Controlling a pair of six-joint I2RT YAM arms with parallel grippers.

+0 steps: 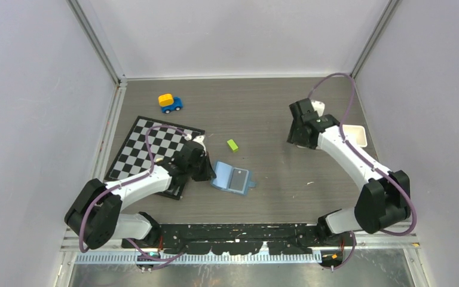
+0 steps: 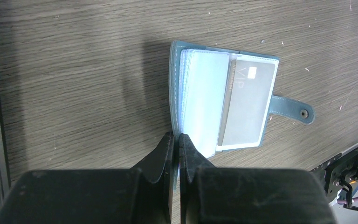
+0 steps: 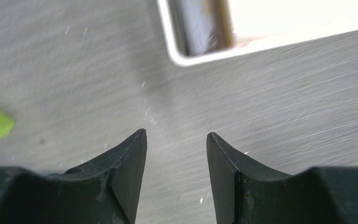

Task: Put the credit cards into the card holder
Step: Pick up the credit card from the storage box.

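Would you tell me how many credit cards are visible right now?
At least 2: a grey card lies in the open holder, which the left gripper pinches. At least one more is partly in view in the white tray.

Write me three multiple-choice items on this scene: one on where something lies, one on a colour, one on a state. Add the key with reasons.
1. Relative to the card holder, the lime-green block lies:
A inside it
B on the table on its far side, apart from it
C on top of it

2. The card showing in the open card holder is:
A grey
B red
C green

3. The fingers of the right gripper are:
A shut on a card
B shut with nothing between
C open with nothing between

Key: B, since the top view shows the block on bare wood clear of the holder. A, since the left wrist view shows a grey card marked VIP. C, since the right wrist view shows only table in the gap.
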